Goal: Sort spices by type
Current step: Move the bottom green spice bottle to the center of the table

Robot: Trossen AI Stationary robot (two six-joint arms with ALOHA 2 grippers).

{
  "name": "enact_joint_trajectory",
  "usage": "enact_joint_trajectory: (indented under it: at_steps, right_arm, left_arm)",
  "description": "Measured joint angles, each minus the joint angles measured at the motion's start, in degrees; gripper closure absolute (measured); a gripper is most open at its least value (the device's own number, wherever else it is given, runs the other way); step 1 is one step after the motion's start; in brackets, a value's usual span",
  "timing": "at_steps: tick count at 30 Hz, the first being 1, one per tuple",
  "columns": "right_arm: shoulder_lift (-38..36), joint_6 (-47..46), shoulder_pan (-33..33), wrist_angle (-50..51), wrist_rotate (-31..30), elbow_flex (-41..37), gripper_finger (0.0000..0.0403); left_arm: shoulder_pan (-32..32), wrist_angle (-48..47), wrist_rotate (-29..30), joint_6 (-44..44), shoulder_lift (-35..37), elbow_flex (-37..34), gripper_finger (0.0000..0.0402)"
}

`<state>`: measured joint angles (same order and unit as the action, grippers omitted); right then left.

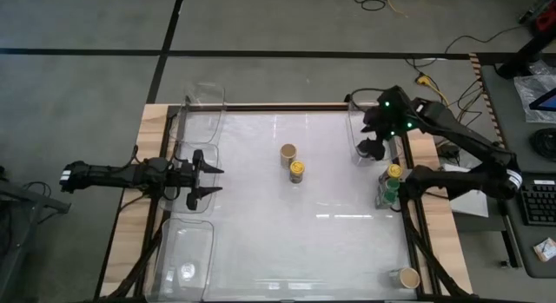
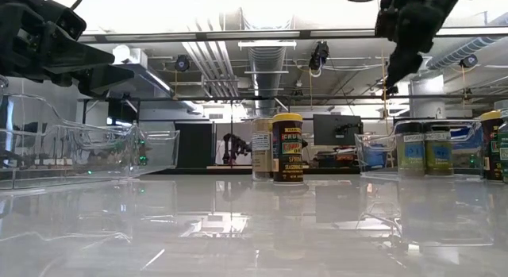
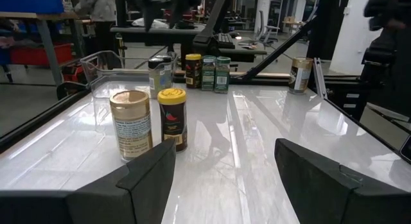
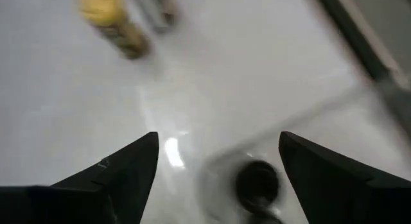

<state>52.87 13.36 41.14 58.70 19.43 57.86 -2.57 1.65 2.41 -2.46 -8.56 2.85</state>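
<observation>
the right tool hangs open and empty above a clear bin with two black-lidded jars standing below. the yellow-lidded jar and tan-lidded jar stand upright mid-worktop, between both arms; the left tool waits open and empty.

We see two spice jars upright mid-table, touching: a tan-lidded jar and a yellow-lidded jar. Two black-lidded jars stand in the right-hand bin, and a yellow-lidded one and two green-lidded ones just beside the table's right edge. Another tan-lidded jar stands alone at the near right corner.
</observation>
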Motion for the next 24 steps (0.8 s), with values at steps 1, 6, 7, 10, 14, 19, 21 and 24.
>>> enact_joint_trajectory:
  at_steps: [1, 6, 7, 10, 14, 19, 21, 24]
  right_arm:
    - [0.1, -0.9, -1.3, 0.0, 0.5, 0.0, 0.0103]
    - [0.7, -7.1, -10.2, -1.4, 0.5, -0.1, 0.0125]
    - [0.8, -8.9, -12.3, -1.8, 0.6, -0.1, 0.0129]
    - [0.9, -14.3, -18.6, -3.3, 0.3, -0.2, 0.0142]
    - [0.9, -21.5, -27.0, -4.7, -1.3, -0.2, 0.0157]
    - [1.4, -30.9, -37.6, -5.0, -7.9, -0.6, 0.0173]
    - [1.8, -35.4, -41.4, -5.0, -9.0, -1.1, 0.0177]
    - [2.4, -43.8, -45.9, -5.0, -9.6, -2.0, 0.0182]
  left_arm:
    - [0.0, 0.0, 0.0, 0.0, 0.0, 0.0, 0.0151]
    - [0.0, 0.0, 0.0, 0.0, 0.0, 0.0, 0.0151]
    - [0.0, 0.0, 0.0, 0.0, 0.0, 0.0, 0.0151]
    - [0.0, 0.0, 0.0, 0.0, 0.0, 0.0, 0.0151]
    - [0.0, 0.0, 0.0, 0.0, 0.0, 0.0, 0.0151]
    - [0.0, 0.0, 0.0, 0.0, 0.0, 0.0, 0.0151]
    - [0.0, 0.0, 0.0, 0.0, 0.0, 0.0, 0.0151]
    - [0.0, 0.0, 0.0, 0.0, 0.0, 0.0, 0.0151]
